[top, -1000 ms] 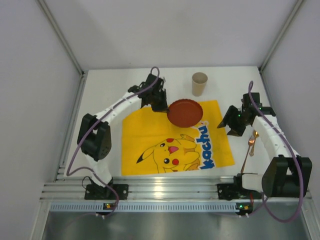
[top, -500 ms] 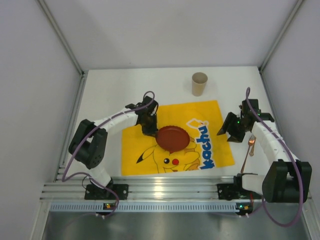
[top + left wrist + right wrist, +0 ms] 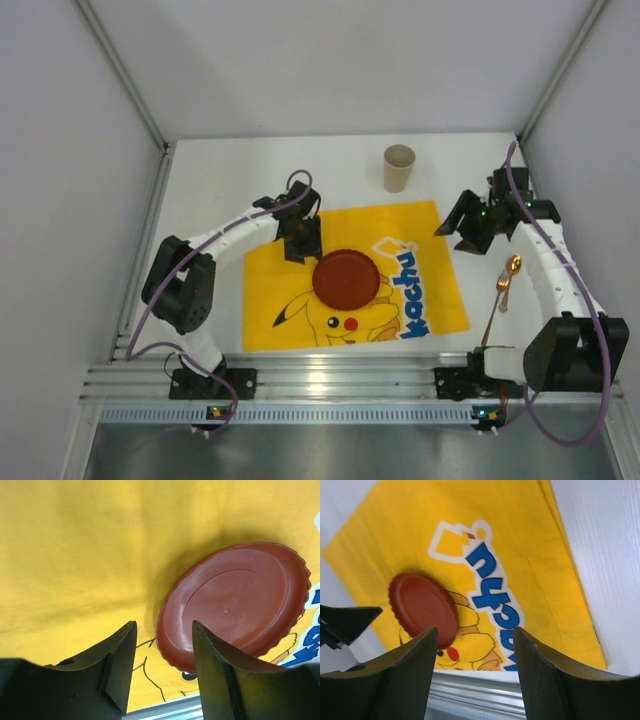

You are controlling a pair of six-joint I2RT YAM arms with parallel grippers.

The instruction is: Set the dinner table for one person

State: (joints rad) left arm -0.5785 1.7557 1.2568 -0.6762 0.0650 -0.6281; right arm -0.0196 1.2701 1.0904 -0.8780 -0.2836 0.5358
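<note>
A round reddish-brown plastic plate [image 3: 346, 280] is lying on the yellow "kachu"-lettered cloth [image 3: 265, 270]. The left gripper [image 3: 163, 626] and right gripper [image 3: 475, 632] are gaping wide and empty near it.

One red plate [image 3: 346, 280], one yellow cloth [image 3: 268, 270], one beige cup [image 3: 399, 168], one spoon [image 3: 512, 266]

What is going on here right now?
The plate lies flat on the yellow cloth. The left tool is open at the plate's far-left rim, gripping nothing. The right tool is also open and empty, held near the cloth's far right corner. The spoon lies on the table right of the cloth. The cup stands beyond the cloth's far edge. Neither is being handled.
</note>
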